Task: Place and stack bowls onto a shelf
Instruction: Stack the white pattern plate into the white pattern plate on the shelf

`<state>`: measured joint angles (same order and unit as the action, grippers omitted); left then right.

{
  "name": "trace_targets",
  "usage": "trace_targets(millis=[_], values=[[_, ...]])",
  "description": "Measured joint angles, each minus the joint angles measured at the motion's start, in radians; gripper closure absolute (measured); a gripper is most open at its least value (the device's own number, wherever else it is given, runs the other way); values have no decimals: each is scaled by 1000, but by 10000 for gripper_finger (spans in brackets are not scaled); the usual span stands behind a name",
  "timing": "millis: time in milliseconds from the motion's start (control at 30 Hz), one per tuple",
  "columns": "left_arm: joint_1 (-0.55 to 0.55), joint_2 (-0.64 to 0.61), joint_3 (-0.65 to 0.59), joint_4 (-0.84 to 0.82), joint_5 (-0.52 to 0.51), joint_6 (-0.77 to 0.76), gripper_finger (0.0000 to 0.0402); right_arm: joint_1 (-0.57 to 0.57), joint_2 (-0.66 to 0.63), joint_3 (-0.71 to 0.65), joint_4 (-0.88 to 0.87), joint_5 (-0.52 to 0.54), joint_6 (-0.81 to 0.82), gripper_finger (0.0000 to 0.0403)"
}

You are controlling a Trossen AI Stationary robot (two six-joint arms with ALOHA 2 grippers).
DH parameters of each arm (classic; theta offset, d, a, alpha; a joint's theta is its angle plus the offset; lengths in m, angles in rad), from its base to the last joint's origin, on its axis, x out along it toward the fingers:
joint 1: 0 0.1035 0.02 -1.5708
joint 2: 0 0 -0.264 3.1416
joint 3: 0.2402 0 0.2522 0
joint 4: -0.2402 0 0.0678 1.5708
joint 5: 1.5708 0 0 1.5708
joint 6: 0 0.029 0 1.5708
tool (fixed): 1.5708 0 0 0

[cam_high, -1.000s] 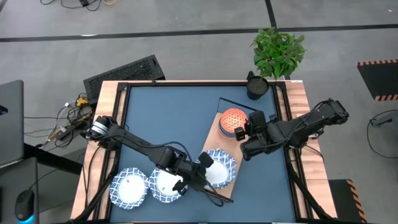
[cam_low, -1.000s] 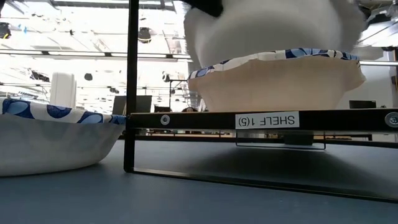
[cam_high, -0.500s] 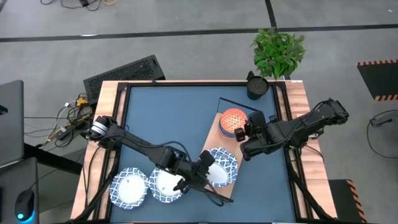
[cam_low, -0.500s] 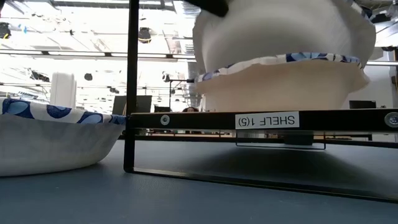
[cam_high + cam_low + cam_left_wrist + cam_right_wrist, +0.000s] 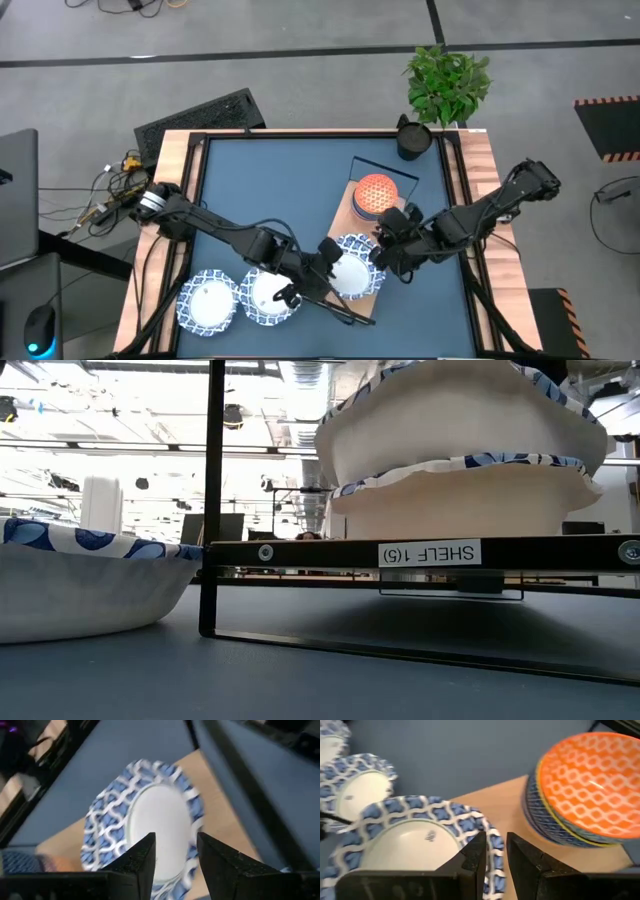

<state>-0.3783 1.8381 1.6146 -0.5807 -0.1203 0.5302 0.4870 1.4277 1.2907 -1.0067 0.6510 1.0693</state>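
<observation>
Fingers of the left gripper point(image 5: 175, 857) stand apart, released, with the rim of the stacked white bowls point(image 5: 352, 272) just ahead of their tips and nothing pinched between them. Opposite, the right gripper point(image 5: 494, 854) has its fingers parted over the near rim of that same stack, holding nothing. Beyond the right fingers, the orange bowl point(image 5: 587, 787) sits on blue bowls on the shelf point(image 5: 345, 212). Behind the left fingers, two more white bowls point(image 5: 238, 298) rest on the table point(image 5: 280, 180).
</observation>
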Motion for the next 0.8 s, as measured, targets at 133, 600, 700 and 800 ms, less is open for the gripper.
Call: trace_targets(millis=[133,600,700,800], values=[[3,-5,0,-16,-105,7,271,21,0,0,30,-7,-10,301],[-32,-253,0,-215,-89,-244,271,34,1,-80,378,-175,-227,301],[-51,-287,0,-264,-81,-303,271,1,1,-137,423,-256,-224,301],[-72,-315,0,-287,-87,-329,271,-31,2,-201,507,-339,-222,301]])
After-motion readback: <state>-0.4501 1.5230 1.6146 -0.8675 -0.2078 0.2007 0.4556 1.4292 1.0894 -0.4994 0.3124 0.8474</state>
